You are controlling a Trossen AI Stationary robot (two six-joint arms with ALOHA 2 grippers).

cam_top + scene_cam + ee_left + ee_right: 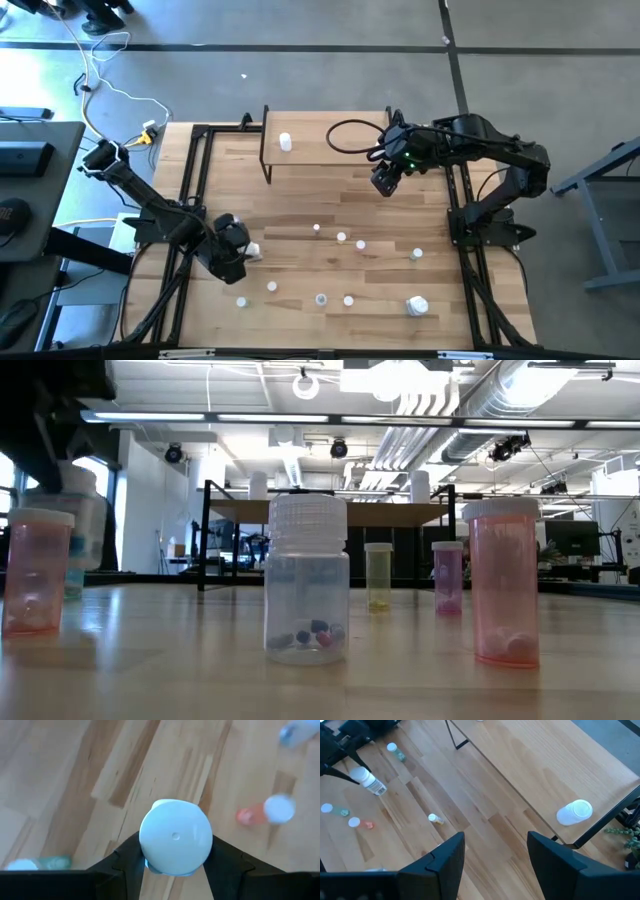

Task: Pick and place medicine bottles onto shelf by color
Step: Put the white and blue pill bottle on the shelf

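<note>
A: Left gripper (240,253) is low over the near-left part of the table (300,200), and the left wrist view shows its two dark fingers (125,860) clamped on either side of a white-capped bottle (175,837).

B: Confirmed from the right wrist view too: that bottle (368,780) sits tilted in the left arm's grasp, above the planks.

A: Right gripper (386,178) hangs near the shelf's (330,150) right end, just off its front edge. Fingers (445,860) spread apart, nothing between them.

B: The shelf stands at the far side of the table. One white bottle (286,142) stands on its left part, and the right wrist view shows another (575,813) near the board's edge.

A: The rest are scattered across the near half of the table. A larger white one (416,305) lies near the front right.

B: From table height, a clear bottle with a ribbed white cap (307,578) stands centre, a pink one (503,582) to its right in that view, another pink one (36,572) at the picture's left.
</note>
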